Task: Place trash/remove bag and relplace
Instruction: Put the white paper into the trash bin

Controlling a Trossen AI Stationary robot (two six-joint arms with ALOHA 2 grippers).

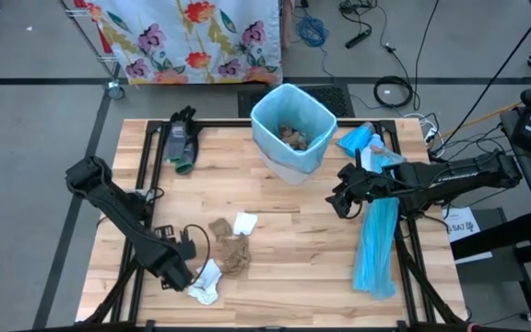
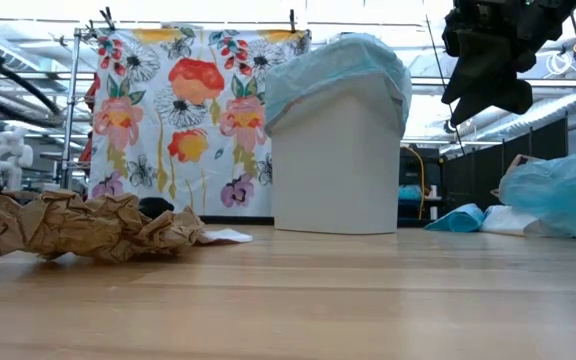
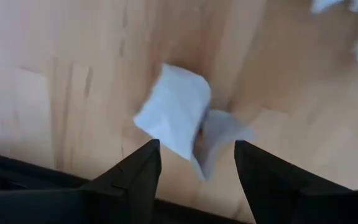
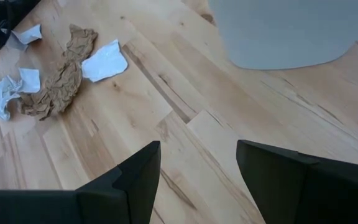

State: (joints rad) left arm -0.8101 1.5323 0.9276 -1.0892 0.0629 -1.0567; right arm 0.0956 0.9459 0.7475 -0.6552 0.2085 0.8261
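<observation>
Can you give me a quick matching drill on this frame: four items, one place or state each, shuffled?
Items:
1. trash bin
2. left gripper
3. right gripper
4. long blue plastic strip

Places/states:
A. open, in the air right of the bin
B. flat along the table's right side
C. open, low over a white tissue wad
D. blue-lined, paper wads inside

Pairs: 1-D, 2-C, 3-A, 4-B
</observation>
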